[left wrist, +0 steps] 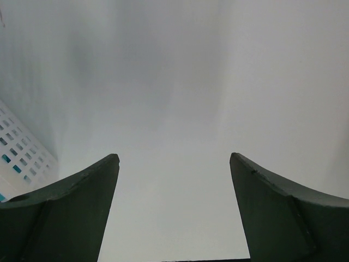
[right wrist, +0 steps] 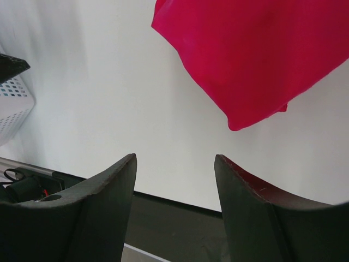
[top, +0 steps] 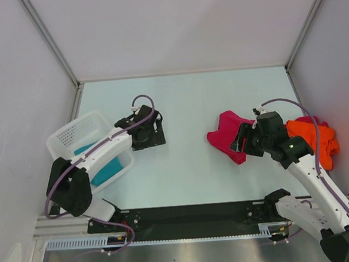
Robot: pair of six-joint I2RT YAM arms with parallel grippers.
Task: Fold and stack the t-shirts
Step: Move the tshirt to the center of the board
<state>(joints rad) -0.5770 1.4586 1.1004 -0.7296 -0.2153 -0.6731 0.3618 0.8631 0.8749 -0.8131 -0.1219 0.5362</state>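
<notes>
From overhead and from both my wrists: no word, label, brand mark or number can be read on anything in view.

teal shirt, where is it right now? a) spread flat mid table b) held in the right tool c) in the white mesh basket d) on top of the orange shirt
c: the teal shirt shows inside the white mesh basket at the left of the top view.
</notes>
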